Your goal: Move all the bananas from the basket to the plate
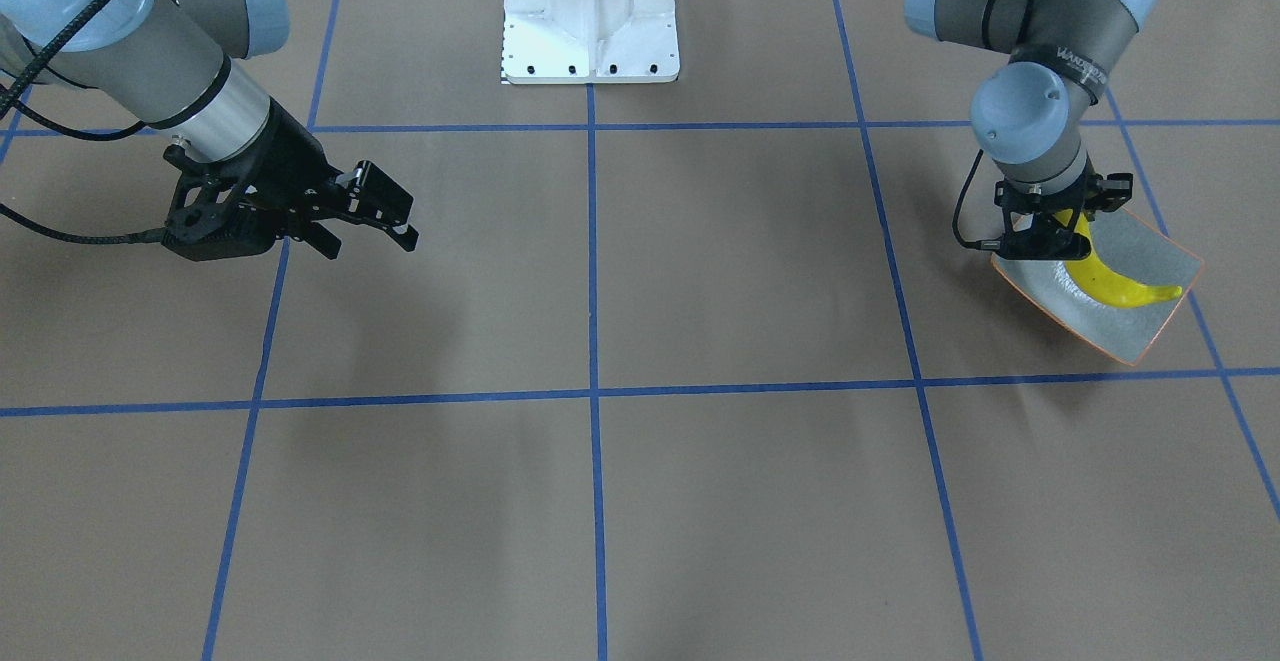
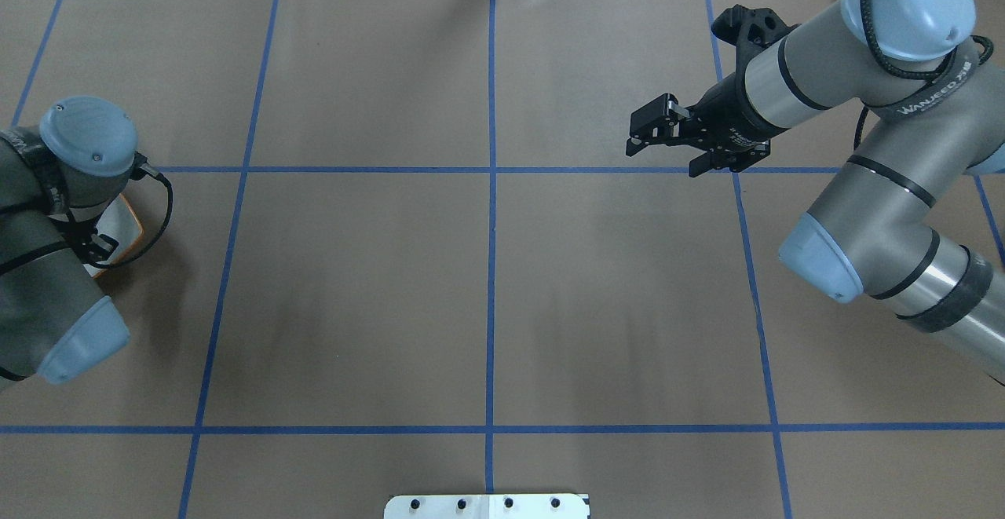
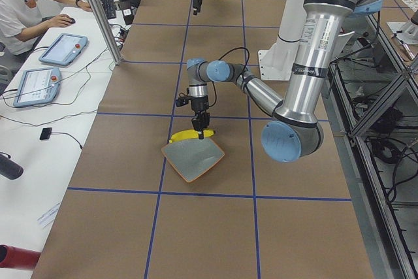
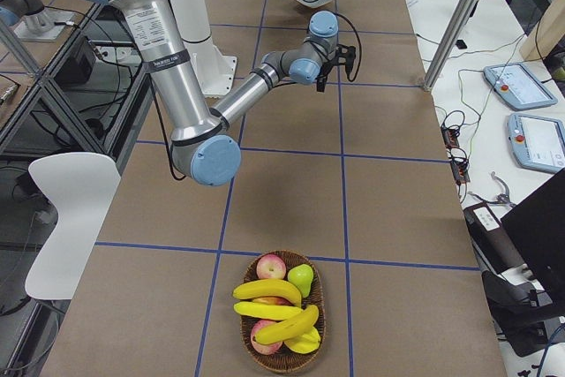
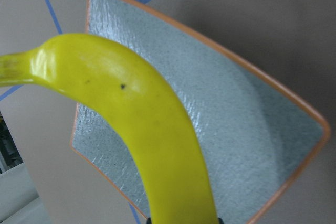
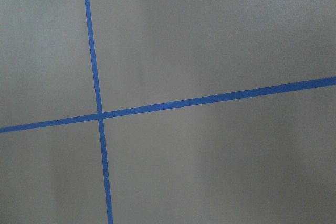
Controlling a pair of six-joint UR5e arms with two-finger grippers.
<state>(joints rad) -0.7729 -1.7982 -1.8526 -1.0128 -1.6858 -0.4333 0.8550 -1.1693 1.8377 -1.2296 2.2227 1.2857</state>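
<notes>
The plate [image 1: 1150,261], a square grey-green dish with an orange rim, lies on the table at the robot's left. My left gripper [image 1: 1060,236] points down at a slant over it, shut on one end of a yellow banana [image 1: 1115,286]. The left wrist view shows this banana [image 5: 152,140] close up above the plate [image 5: 247,145]. At the table's other end, the basket [image 4: 252,355] holds three more bananas [image 4: 267,290]. My right gripper [image 1: 370,239] hangs open above bare table, with nothing between its fingers; it is also open in the overhead view [image 2: 663,154].
Red apples [image 4: 271,265] and a green fruit [image 4: 301,278] also sit in the basket. The white robot base [image 1: 590,21] stands at the table's middle back. A person [image 3: 19,11] sits at a side desk with tablets [image 3: 38,86].
</notes>
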